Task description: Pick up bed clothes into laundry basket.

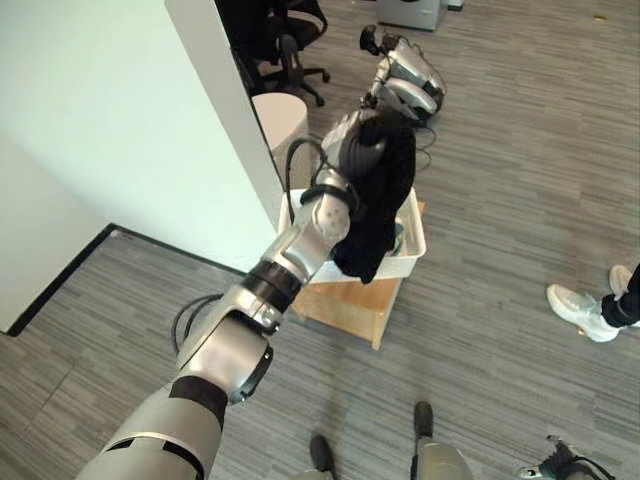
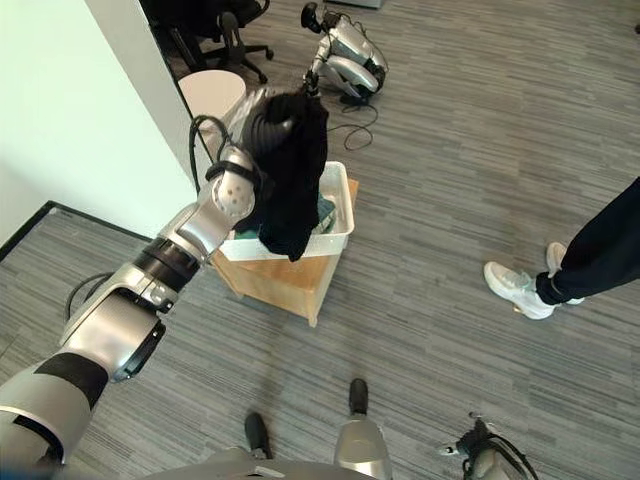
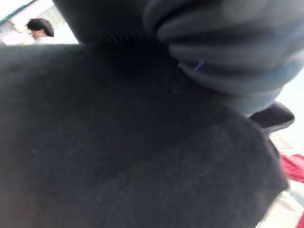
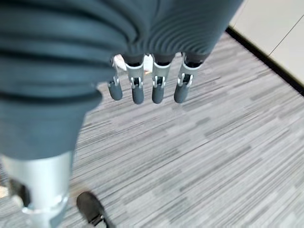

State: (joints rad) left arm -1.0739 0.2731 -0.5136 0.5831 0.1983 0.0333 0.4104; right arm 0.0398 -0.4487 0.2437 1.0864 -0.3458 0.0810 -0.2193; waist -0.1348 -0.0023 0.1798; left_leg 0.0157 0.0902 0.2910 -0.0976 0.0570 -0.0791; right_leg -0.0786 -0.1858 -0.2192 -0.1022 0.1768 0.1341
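The left arm reaches out from the lower left over a white laundry basket (image 2: 340, 225), which sits on a low wooden stand (image 2: 285, 280) on the grey striped floor (image 2: 450, 150), just beside a white wall (image 1: 120, 120); the left hand (image 1: 352, 142), under its dark ribbed cover, is raised above the basket with a black garment (image 2: 295, 185) draped over it. The cloth hangs down from the hand in a long fold, its lower end reaching the basket's near rim and lapping over the front edge; the fingers are buried under the cloth, so I cannot tell whether they are clenched on it or merely carrying it; in the left wrist view the black cloth lies right up against the camera beside the ribbed cover. Something bluish-green shows inside the basket behind the hanging cloth, too small to make out.

The right hand (image 4: 147, 85) hangs over bare floor with its fingers straight and relaxed, holding nothing.

Beyond the basket a round white stool (image 2: 212, 95) stands by the wall; further off is a black office chair (image 1: 290, 45); a silver and black machine (image 2: 345, 55) lies on the floor past the basket. A person's white shoes (image 2: 520, 285) and dark trouser leg (image 2: 600, 250) stand on the floor to the right, well apart from the basket.
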